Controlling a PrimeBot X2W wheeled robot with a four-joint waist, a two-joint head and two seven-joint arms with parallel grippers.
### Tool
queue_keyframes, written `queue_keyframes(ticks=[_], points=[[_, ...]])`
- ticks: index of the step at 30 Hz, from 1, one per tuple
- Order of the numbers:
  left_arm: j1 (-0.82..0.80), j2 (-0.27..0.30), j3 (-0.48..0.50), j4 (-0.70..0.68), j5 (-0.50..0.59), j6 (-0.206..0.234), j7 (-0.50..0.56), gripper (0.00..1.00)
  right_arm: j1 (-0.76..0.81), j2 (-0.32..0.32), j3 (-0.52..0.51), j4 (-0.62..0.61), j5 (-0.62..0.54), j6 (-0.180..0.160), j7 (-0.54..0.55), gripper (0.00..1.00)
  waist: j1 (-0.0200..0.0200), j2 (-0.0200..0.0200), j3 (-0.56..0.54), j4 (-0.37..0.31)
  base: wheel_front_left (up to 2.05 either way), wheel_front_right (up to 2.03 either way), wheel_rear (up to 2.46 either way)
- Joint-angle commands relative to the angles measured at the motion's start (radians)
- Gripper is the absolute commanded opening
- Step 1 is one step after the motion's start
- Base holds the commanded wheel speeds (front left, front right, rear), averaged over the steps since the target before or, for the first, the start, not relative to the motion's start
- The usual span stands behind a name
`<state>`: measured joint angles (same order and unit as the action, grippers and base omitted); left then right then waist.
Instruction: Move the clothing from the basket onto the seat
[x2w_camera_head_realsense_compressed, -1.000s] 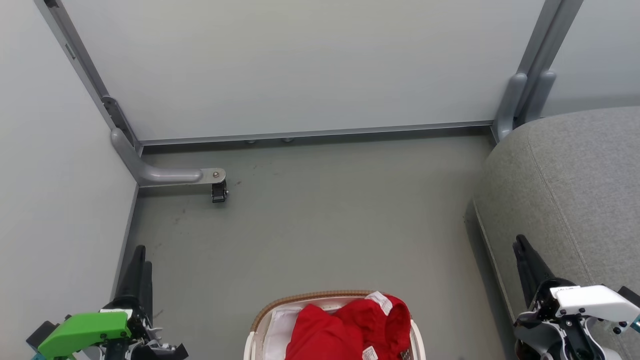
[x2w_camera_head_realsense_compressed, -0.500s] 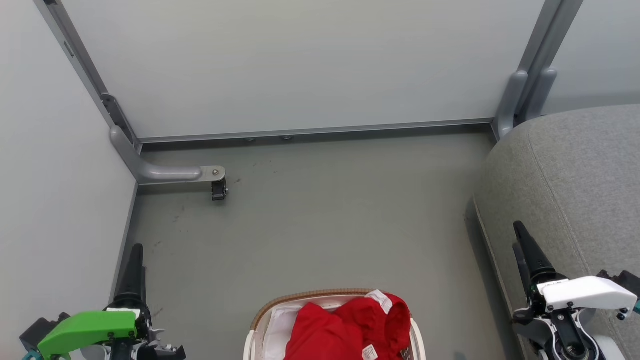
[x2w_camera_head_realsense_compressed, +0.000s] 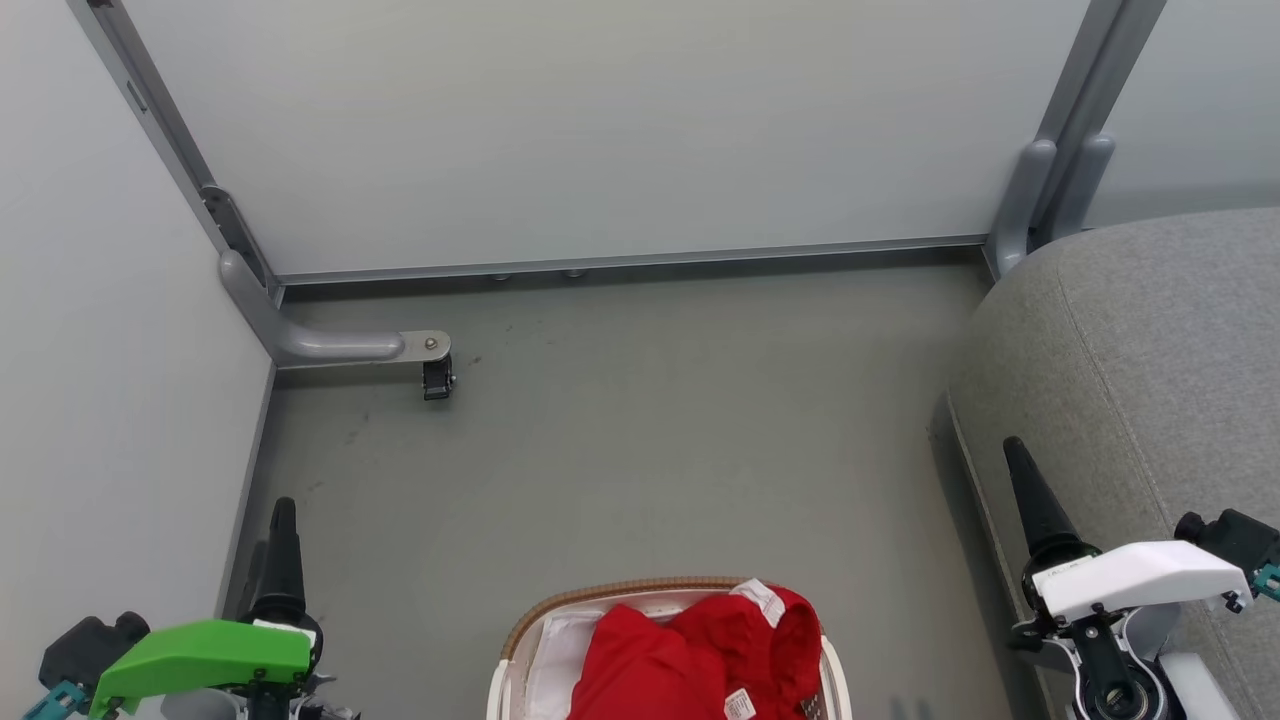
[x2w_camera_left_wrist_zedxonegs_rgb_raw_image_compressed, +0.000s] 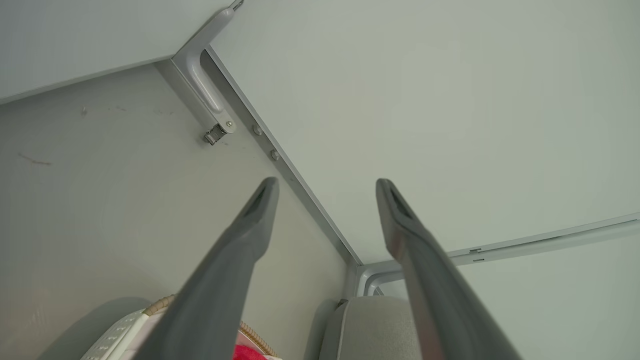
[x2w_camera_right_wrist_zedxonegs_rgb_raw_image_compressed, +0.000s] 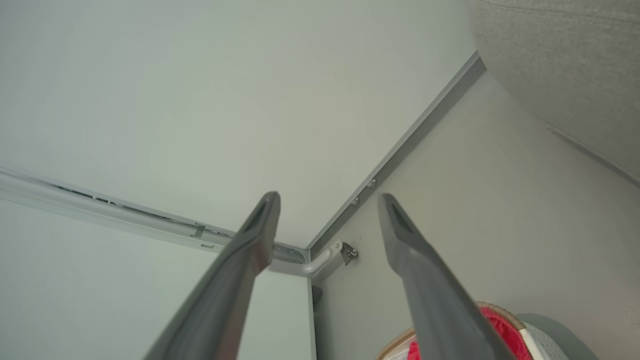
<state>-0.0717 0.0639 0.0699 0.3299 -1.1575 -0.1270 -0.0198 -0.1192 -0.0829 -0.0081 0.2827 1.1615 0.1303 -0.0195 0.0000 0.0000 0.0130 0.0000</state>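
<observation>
Left gripper (x2w_camera_left_wrist_zedxonegs_rgb_raw_image_compressed: 326, 184): fingers apart, wide gap, pointing at the floor (x2w_camera_head_realsense_compressed: 650, 430) and wall panel (x2w_camera_head_realsense_compressed: 600, 130) ahead. Right gripper (x2w_camera_right_wrist_zedxonegs_rgb_raw_image_compressed: 327, 197): same, fingers apart, aimed at the far corner. Both are well clear of the clothing (x2w_camera_head_realsense_compressed: 680, 655). The clothing is a red heap in the basket (x2w_camera_head_realsense_compressed: 620, 590), which sits between the two grippers and back from their fingertips, towards the robot. It's inboard-right of the left gripper and inboard-left of the right one. The heap fills the half of the basket nearer the right gripper and rises above the brown rim. One white tag (x2w_camera_head_realsense_compressed: 765, 603) is on top at the far edge, and a second tag (x2w_camera_head_realsense_compressed: 740, 705) is lower down. The liner (x2w_camera_head_realsense_compressed: 565, 640) shows on the side nearer the left gripper. In the left wrist view, the basket rim and a sliver of red sit low beside the left finger. In the right wrist view, the rim and red sit low, on both sides of the right finger. The seat (x2w_camera_head_realsense_compressed: 1150, 350) is just beside the right gripper on its outer side; in the head view the fingers overlap the seat's near edge, and I can't tell if they touch. The seat is well apart from the left gripper, across the basket. A grey bracket (x2w_camera_head_realsense_compressed: 340, 348) with a caster (x2w_camera_head_realsense_compressed: 438, 382) is ahead of the left gripper, by the wall corner.
</observation>
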Motion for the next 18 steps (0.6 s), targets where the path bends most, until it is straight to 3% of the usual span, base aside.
queue_keyframes(ticks=[1, 18], points=[[-0.023, 0.014, -0.002, -0.008, 0.056, -0.002, -0.011, 1.00, -0.028, -0.013, 0.011, -0.007, -0.046, 0.000, -0.013, 1.00, 0.0000, 0.0000, 0.000, 0.000, 0.00, 0.00, 0.00], [-0.010, 0.023, -0.026, 0.012, 0.355, -0.003, -0.069, 1.00, -0.037, -0.022, 0.048, 0.020, -0.302, 0.000, -0.071, 1.00, 0.0000, 0.0000, 0.000, -0.001, 0.00, 0.00, 0.00]])
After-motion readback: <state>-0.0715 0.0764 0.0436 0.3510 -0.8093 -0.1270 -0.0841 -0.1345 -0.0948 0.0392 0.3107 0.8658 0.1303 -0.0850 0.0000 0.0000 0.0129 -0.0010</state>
